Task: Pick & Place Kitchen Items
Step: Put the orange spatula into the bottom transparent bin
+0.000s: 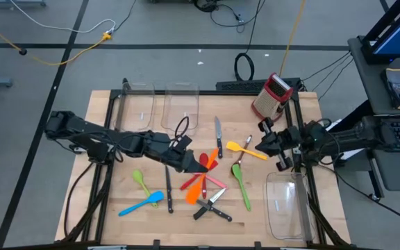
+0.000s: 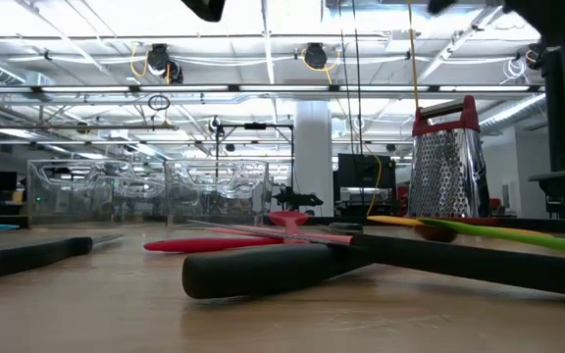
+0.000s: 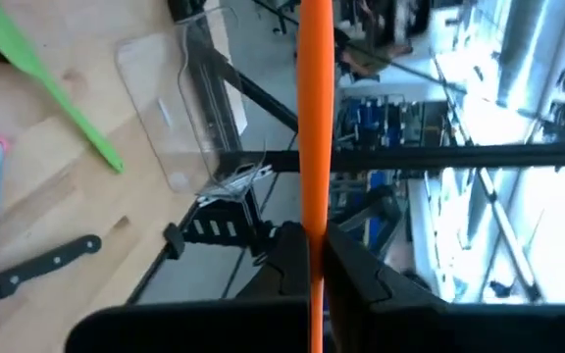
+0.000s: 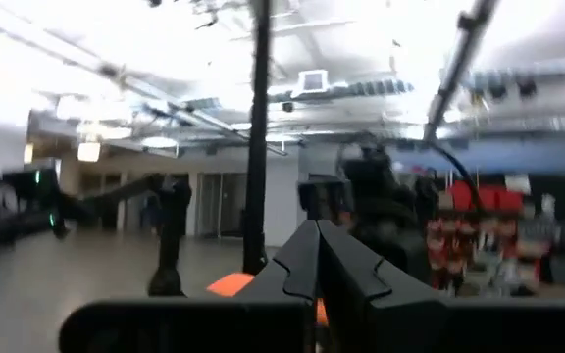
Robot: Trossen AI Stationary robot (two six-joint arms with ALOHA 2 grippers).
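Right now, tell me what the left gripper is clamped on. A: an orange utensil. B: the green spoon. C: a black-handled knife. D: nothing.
A: in the left wrist view the left gripper is shut on a thin orange utensil that runs straight out from between its fingers, while the green spoon and a black-handled knife lie on the table.

Grey floor strewn with cables; bright ceiling lights above a white pillar.
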